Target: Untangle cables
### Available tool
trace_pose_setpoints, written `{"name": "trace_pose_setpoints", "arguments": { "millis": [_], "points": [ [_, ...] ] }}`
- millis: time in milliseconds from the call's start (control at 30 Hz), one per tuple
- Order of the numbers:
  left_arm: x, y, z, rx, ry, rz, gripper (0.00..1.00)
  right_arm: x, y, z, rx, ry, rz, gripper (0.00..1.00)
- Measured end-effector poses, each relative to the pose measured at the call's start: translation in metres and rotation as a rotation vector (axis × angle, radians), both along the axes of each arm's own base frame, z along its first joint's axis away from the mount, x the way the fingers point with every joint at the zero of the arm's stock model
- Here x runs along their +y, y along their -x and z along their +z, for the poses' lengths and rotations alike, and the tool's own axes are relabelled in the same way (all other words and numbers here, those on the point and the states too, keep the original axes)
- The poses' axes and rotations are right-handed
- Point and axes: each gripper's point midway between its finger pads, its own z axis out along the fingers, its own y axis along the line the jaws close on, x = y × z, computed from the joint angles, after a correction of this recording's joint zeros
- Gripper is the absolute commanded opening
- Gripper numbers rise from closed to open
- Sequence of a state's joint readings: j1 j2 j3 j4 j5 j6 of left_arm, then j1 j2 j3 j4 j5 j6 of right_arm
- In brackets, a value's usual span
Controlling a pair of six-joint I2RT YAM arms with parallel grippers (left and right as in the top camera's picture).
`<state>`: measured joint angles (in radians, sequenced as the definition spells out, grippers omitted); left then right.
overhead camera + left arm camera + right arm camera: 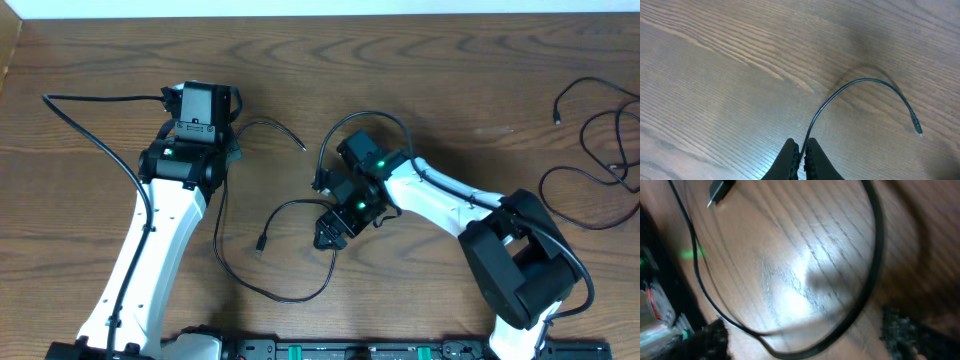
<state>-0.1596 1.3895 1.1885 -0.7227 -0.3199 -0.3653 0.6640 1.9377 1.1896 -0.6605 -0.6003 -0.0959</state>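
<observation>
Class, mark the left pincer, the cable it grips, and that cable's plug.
left pincer (801,145): left wrist view, between fingertips.
cable (865,80): left wrist view, top of arc.
plug (916,128): left wrist view, its body.

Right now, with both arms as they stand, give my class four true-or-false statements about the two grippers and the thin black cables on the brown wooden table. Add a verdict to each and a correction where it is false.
1. The left gripper is shut on a thin black cable. True.
2. The right gripper is clamped tightly shut. False: its jaws stand apart, with a loop of black cable lying between them.
3. A second bunch of thin black cable lies on the wooden table beyond the right arm, apart from both grippers. True.
4. The small plug end seen from the left wrist is held by the right gripper. False: it lies free on the table.
</observation>
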Motion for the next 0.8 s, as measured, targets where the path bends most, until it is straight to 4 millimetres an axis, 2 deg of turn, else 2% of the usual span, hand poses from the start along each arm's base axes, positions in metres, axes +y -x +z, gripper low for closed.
{"name": "trace_pose_setpoints", "arguments": {
  "millis": [67, 133, 167, 233, 267, 433, 533, 667, 800],
  "points": [
    [0.000, 0.000, 0.000, 0.001, -0.002, -0.004, 0.22, 0.003, -0.002, -0.001, -0.024, -0.002, 0.007, 0.40],
    [0.000, 0.000, 0.000, 0.001, 0.000, -0.001, 0.26, 0.005, -0.007, -0.001, -0.055, -0.002, 0.008, 0.27],
    [0.000, 0.000, 0.000, 0.001, 0.000, -0.001, 0.27, 0.005, -0.009, -0.002, -0.068, 0.000, 0.007, 0.24],
    [0.000, 0.000, 0.000, 0.001, 0.000, -0.001, 0.27, 0.005, -0.013, -0.003, -0.091, 0.009, 0.004, 0.06],
    [0.000, 0.000, 0.000, 0.001, 0.000, -0.001, 0.26, 0.004, -0.015, -0.004, -0.099, 0.016, 0.000, 0.01],
    [0.000, 0.000, 0.000, 0.002, 0.000, -0.001, 0.27, 0.000, -0.022, -0.008, -0.133, 0.052, -0.016, 0.01],
    [0.000, 0.000, 0.000, 0.002, 0.000, -0.001, 0.27, -0.002, -0.035, -0.010, -0.190, 0.078, -0.038, 0.01],
    [-0.001, 0.001, -0.001, 0.005, 0.006, -0.004, 0.29, -0.009, -0.060, -0.012, -0.293, 0.124, -0.088, 0.01],
    [-0.005, 0.002, -0.003, 0.015, 0.026, -0.018, 0.34, -0.036, -0.096, -0.011, -0.379, 0.208, -0.183, 0.01]
  ]
}}
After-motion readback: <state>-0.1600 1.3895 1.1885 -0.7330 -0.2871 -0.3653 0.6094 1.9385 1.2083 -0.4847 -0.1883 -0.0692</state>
